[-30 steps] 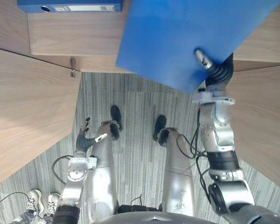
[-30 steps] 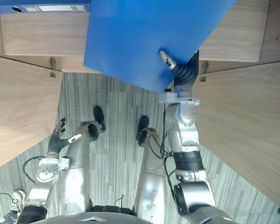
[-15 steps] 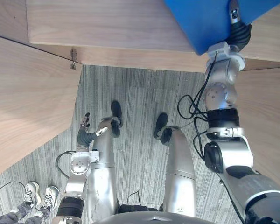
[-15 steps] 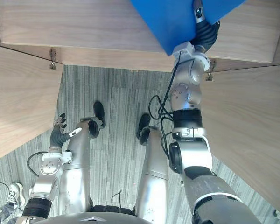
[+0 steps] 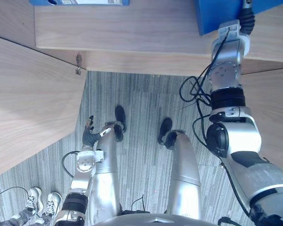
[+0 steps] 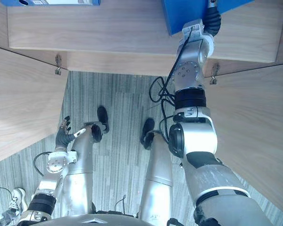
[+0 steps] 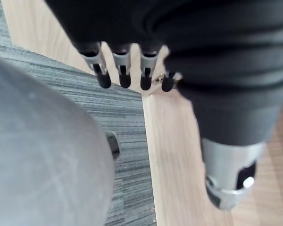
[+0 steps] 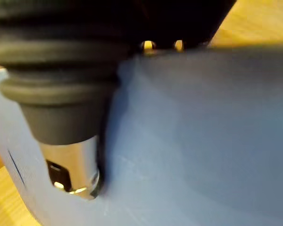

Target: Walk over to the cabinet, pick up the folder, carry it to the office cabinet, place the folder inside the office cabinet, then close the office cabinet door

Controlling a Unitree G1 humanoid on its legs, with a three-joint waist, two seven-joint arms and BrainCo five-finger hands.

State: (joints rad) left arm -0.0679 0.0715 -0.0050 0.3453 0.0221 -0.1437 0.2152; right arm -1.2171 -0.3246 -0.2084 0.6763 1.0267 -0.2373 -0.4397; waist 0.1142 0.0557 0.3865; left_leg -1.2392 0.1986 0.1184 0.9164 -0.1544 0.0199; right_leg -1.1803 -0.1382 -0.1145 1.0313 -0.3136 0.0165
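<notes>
The left robot hand [image 5: 88, 136] hangs low beside the leg, over the grey floor [image 5: 141, 108]. Its fingers are straight and apart, and it holds nothing. The left door [image 5: 28, 94] and the right door [image 5: 273, 108] stand open. Past them is the cabinet shelf [image 5: 132, 28]. The right robot hand [image 6: 211, 19] reaches over that shelf. It is clamped on the blue folder [image 5: 217, 14], with the thumb on the front and the fingers hidden behind. I cannot tell if the folder rests on the wood yet. Another folder [image 5: 80, 2] lies well apart, on the shelf's left. To do this well, push the blue folder in deep, set it down flat, then let go.
</notes>
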